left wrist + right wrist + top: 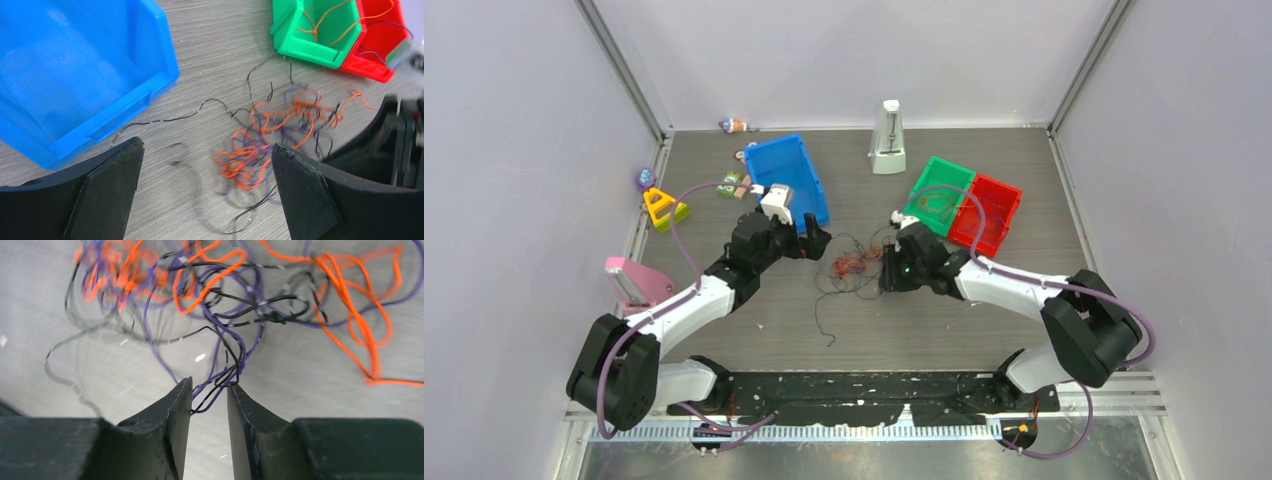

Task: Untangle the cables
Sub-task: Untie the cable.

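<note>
1. Top external view. The cables (pixel 854 265) lie as a loose clump of orange, purple and black strands at the middle of the table (pixel 984 330). One black strand trails toward the near edge. The left gripper (pixel 816 243) sits just beside the clump on its left, the right gripper (pixel 890 272) at its right fringe. The blue bin (pixel 789 180), green bin (pixel 939 195) and red bin (pixel 989 210) stand toward the far edge.

2. Left wrist view. The left claw stands wide apart and holds nothing. Its fingers (pixel 107 190) sit above the table with the orange knot between and beyond them. Some strands already lie in the green and red bins.

3. Right wrist view. The right claw is nearly together, with a narrow gap left. A few purple and black strands run through that gap. The pinch already made is now opening.

4. Judgement on the step in hand, which is letting go of a few strands at the clump's edge:
   - Finish letting go of these few strands; a bigger bite would drag the whole knot.
   - Draw away slowly toward the right edge, low over the table.
   - Bring the left claw onto the orange mass as an anchor.
   - Risk: hair-thin wire can slip from the pads, or the knot may tighten under a fast pull.
</note>
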You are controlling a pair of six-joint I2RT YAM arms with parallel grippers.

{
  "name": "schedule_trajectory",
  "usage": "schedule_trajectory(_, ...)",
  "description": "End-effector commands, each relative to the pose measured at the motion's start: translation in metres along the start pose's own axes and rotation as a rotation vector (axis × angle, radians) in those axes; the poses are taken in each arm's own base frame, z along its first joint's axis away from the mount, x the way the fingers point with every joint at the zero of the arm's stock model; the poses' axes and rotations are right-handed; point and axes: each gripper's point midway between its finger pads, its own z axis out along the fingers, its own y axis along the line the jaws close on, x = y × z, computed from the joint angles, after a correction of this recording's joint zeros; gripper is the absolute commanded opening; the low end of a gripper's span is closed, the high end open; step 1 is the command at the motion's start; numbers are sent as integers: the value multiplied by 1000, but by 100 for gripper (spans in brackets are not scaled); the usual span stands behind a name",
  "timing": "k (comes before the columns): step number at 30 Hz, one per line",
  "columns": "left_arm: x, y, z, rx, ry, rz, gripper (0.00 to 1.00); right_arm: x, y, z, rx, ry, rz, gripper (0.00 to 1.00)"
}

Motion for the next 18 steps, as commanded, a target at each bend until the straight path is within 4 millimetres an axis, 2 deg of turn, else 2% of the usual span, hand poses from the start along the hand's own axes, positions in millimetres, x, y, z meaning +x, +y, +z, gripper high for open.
schedule_trajectory(1, -21, -22, 4, 116, -61, 10, 100, -4, 77, -27, -223, -94, 9, 37)
schedule_trajectory(2, -19, -25, 5, 135, -48, 16, 100, -6, 84, -36, -248, -112, 11, 38)
schedule_trajectory(4, -16, -31, 7, 170, -33, 24, 99, -10, 89, -50, -272, -144, 10, 45)
schedule_trajectory(5, -15, -33, 7, 184, -28, 27, 100, -10, 82, -53, -243, -152, 8, 57)
schedule_trajectory(6, -13, -34, 8, 195, -23, 29, 100, -16, 82, -63, -244, -179, 1, 64)
schedule_trajectory(7, -12, -36, 9, 206, -17, 31, 100, -18, 67, -64, -178, -192, 6, 74)
schedule_trajectory(9, -8, -42, 11, 240, 3, 39, 99, -23, 49, -73, -127, -212, 11, 80)
schedule_trajectory(11, -3, -49, 14, 270, 24, 50, 98, -27, 30, -79, -97, -225, 35, 81)
schedule_trajectory(14, 9, -64, 18, 311, 75, 91, 96, -26, -3, -79, -62, -217, 85, 79)
schedule_trajectory(18, 29, -78, 24, 337, 164, 162, 95, -27, -29, -77, -14, -222, 87, 74)
